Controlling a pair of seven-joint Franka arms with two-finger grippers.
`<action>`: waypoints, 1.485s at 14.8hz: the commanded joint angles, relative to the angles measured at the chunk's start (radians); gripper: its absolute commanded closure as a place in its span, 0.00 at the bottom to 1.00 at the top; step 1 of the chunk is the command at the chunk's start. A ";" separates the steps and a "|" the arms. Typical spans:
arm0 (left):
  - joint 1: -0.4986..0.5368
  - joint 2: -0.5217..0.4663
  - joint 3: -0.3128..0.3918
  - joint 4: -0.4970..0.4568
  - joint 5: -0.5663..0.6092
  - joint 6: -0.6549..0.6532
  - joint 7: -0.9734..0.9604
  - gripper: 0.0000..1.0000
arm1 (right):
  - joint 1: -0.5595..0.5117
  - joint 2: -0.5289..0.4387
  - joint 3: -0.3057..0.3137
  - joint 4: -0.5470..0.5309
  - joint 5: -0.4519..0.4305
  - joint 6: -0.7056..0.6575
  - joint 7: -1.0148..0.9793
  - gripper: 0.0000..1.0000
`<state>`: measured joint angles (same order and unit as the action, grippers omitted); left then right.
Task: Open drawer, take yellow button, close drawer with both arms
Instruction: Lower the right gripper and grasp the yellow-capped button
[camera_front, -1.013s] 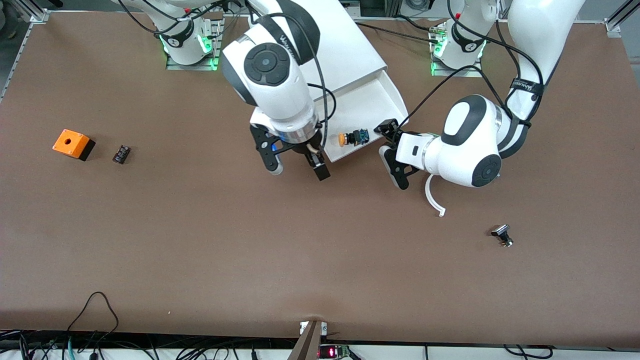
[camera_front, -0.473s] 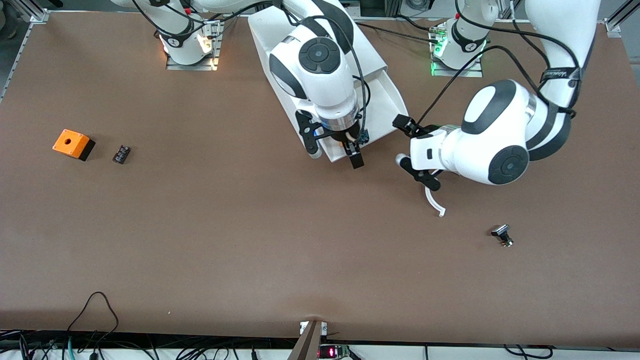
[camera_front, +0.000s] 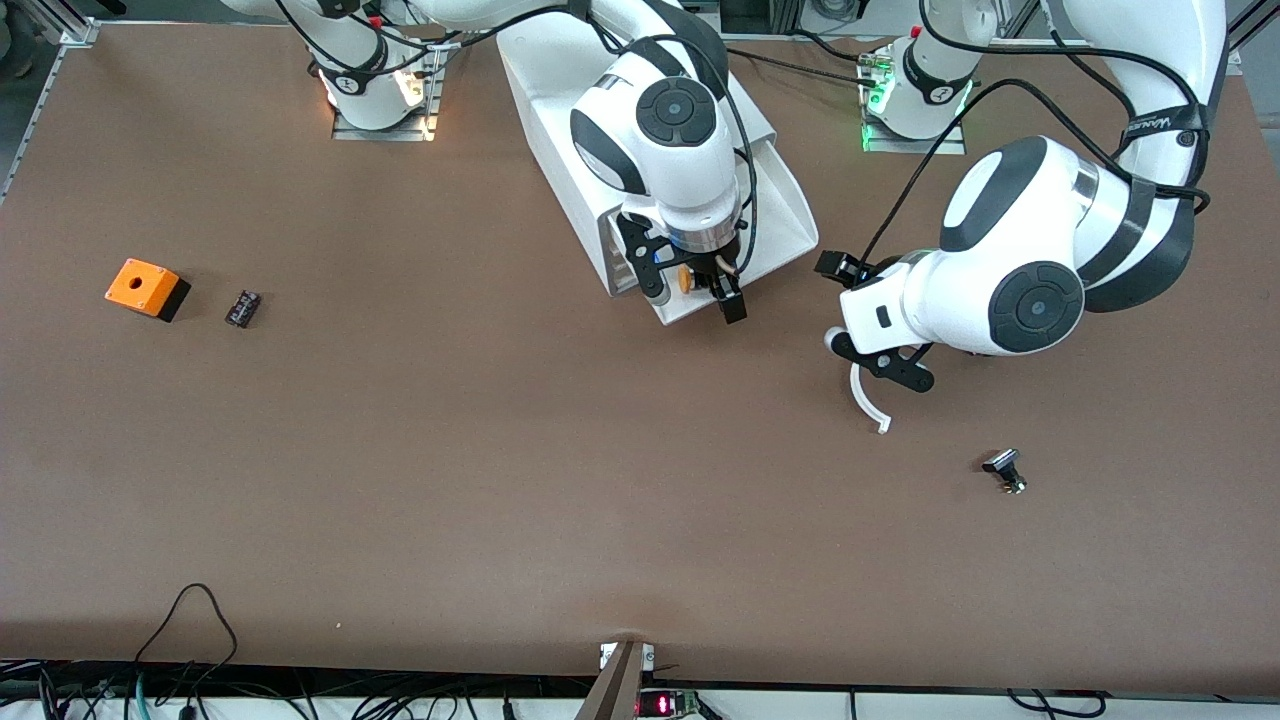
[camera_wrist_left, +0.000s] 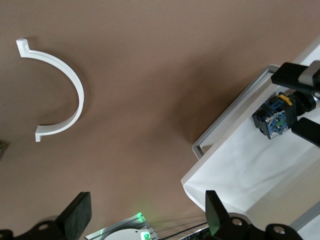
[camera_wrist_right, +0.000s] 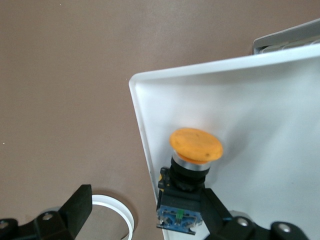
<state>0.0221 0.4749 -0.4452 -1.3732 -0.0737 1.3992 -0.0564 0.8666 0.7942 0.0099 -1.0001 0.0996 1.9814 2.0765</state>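
Note:
The drawer (camera_front: 790, 215) is pulled out of the white cabinet (camera_front: 560, 90), nearer the front camera. The button (camera_front: 684, 280), with an orange cap and a dark body, lies in the drawer's front corner. My right gripper (camera_front: 690, 298) is open over that corner. In the right wrist view my right gripper (camera_wrist_right: 145, 214) has the button (camera_wrist_right: 195, 147) between its fingers, the body close to one finger (camera_wrist_right: 216, 210). My left gripper (camera_front: 848, 305) is open and empty over the table beside the drawer, toward the left arm's end. In the left wrist view my left gripper (camera_wrist_left: 145, 220) faces the drawer corner (camera_wrist_left: 225, 165) and the button (camera_wrist_left: 272, 117).
A white curved strip (camera_front: 868, 400) lies on the table under the left gripper and also shows in the left wrist view (camera_wrist_left: 75, 90). A black-and-silver part (camera_front: 1003, 470) lies nearer the camera. An orange cube (camera_front: 145, 287) and a small black part (camera_front: 242, 308) lie toward the right arm's end.
My right gripper has moved from over the table in front of the drawer to over the button. My left gripper has drawn away from the drawer toward its own end and turned.

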 joint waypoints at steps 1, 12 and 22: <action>-0.005 -0.006 0.000 0.043 0.031 -0.022 -0.034 0.00 | 0.011 0.026 -0.008 0.043 0.006 -0.016 0.002 0.21; -0.011 -0.002 0.000 0.043 0.032 -0.017 -0.034 0.00 | 0.057 0.016 -0.008 0.041 0.002 -0.125 0.007 0.02; -0.014 0.001 0.000 0.043 0.032 -0.016 -0.036 0.00 | 0.049 -0.004 -0.010 0.046 0.008 -0.168 -0.055 1.00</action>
<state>0.0169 0.4745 -0.4447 -1.3468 -0.0719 1.3990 -0.0781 0.9201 0.7939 0.0056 -0.9908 0.0994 1.8464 2.0421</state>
